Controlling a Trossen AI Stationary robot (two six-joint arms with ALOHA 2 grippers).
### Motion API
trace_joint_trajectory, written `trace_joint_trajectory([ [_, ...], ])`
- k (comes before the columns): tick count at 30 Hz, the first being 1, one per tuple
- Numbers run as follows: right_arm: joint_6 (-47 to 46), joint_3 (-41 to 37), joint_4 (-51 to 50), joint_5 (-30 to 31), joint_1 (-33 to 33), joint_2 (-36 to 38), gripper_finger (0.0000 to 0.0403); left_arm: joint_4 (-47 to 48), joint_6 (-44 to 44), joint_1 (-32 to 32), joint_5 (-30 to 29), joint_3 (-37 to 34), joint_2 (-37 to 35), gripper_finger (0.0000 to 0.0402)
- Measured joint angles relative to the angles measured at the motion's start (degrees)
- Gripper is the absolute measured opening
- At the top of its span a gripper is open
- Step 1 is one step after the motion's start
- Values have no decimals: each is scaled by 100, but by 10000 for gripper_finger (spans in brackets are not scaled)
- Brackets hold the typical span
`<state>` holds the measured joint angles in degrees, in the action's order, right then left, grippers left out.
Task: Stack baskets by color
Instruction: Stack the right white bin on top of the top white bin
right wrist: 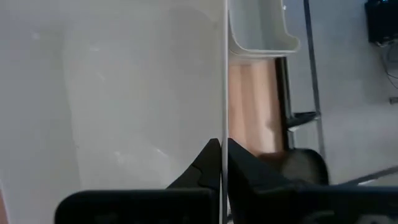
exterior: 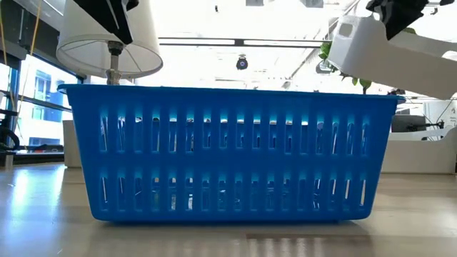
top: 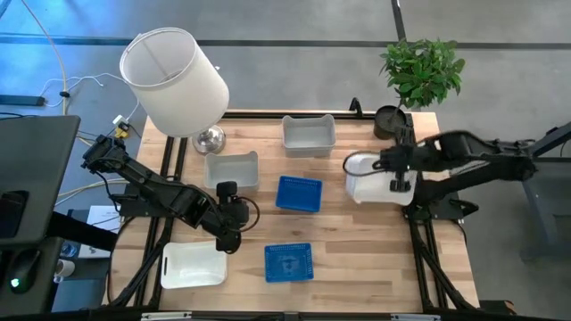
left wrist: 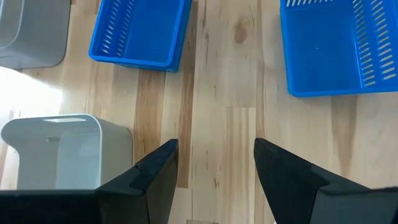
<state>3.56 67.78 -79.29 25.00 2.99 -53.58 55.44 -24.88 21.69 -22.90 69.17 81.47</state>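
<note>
My right gripper (top: 395, 181) is shut on a white basket (top: 375, 181), held up over the table's right side; in the low view this basket (exterior: 400, 53) hangs tilted at the top right. My left gripper (left wrist: 214, 165) stands open above bare wood at the near left, beside a second white basket (top: 192, 265) that rests on its base. Two blue baskets (top: 299, 193) (top: 289, 262) sit on their bases at the middle and near middle. Two grey baskets (top: 310, 134) (top: 232, 171) stand farther back. My right gripper pinches the white basket's thin side wall (right wrist: 224, 93) between its two fingers, one finger inside the basket and one outside. The fingers slant down from above. The basket is lifted clear of the table and hangs tilted.
A big white lampshade (top: 174, 69) on a metal foot stands at the far left corner. A potted plant (top: 419, 76) stands at the far right corner. Bare wood lies between the blue baskets and the table's right edge (top: 446, 259).
</note>
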Motion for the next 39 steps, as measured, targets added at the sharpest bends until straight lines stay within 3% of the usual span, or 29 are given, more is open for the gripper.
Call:
trace_joint_trajectory([
  [5,1041,49,-31,-308,-749,-19,0,0,-29,0,2,0,0,195],
  [13,1925,51,-26,-754,-1808,-270,0,0,-49,0,7,0,0,195],
  [39,3151,51,379,-2079,-4117,-1921,0,0,-48,0,323,0,-2,195],
])
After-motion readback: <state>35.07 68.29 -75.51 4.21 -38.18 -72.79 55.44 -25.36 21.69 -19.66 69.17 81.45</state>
